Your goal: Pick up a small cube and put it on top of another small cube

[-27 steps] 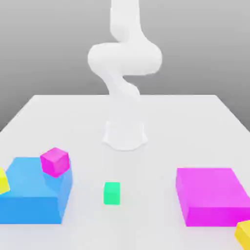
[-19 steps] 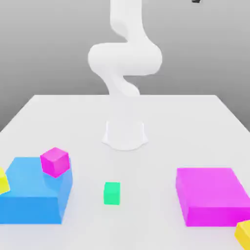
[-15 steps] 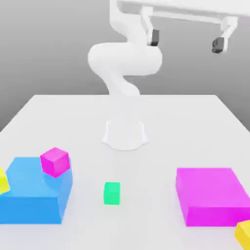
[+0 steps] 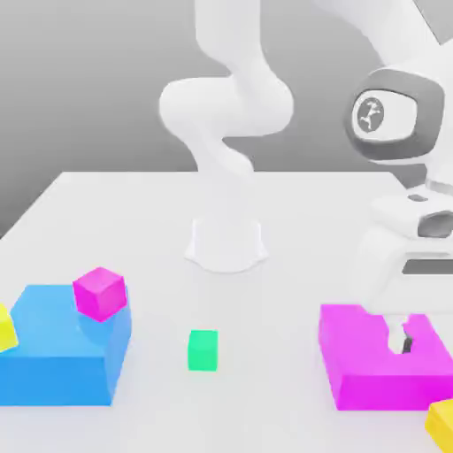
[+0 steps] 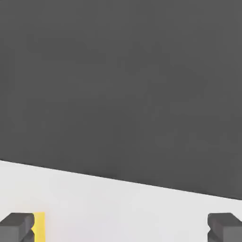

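We spotted the golden-yellow cube [image 4: 441, 423] tucked in the lower right corner, just beside the flat magenta block [image 4: 376, 358], with the mint-green cube [image 4: 203, 349] sitting lower center. The gripper [image 5: 121, 226] hung over that magenta block, jaws spread wide and holding nothing.

A small magenta cube [image 4: 99, 293] sits on a flat blue block [image 4: 53, 354]; a flat magenta block [image 4: 372, 363] lies apart.
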`<state>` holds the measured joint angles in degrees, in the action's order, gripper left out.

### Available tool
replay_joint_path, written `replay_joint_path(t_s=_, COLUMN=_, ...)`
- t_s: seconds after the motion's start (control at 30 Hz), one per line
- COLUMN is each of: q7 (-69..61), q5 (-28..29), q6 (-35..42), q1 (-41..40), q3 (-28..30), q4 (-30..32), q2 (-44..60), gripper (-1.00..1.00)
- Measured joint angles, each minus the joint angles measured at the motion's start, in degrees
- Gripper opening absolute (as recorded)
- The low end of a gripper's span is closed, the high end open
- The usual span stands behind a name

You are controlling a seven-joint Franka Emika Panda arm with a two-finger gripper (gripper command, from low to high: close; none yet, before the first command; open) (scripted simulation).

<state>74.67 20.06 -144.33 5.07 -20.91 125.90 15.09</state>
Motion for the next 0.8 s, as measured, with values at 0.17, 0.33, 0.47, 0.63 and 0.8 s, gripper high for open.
replay_joint_path(t_s=0.17, q7=2.16, q5=-0.64, q6=-3.01, q1=3.12, q3=-1.45, q4=-0.69, q2=9.05, gripper=0.0)
replay_joint_path(t_s=0.33, q7=5.67, q5=3.37, q6=-9.37, q1=7.25, q3=2.53, q4=-2.99, q2=18.91, gripper=-1.0)
replay_joint_path(t_s=0.47, q7=5.65, q5=3.35, q6=-9.42, q1=7.25, q3=2.52, q4=-2.98, q2=18.91, gripper=-1.0)
replay_joint_path(t_s=0.63, q7=4.28, q5=1.39, q6=-7.35, q1=6.08, q3=0.93, q4=-2.14, q2=15.9, gripper=-1.0)
replay_joint_path(t_s=0.8, q7=1.92, q5=-3.43, q6=-4.49, q1=1.18, q3=-0.15, q4=4.56, q2=6.73, gripper=-1.0)
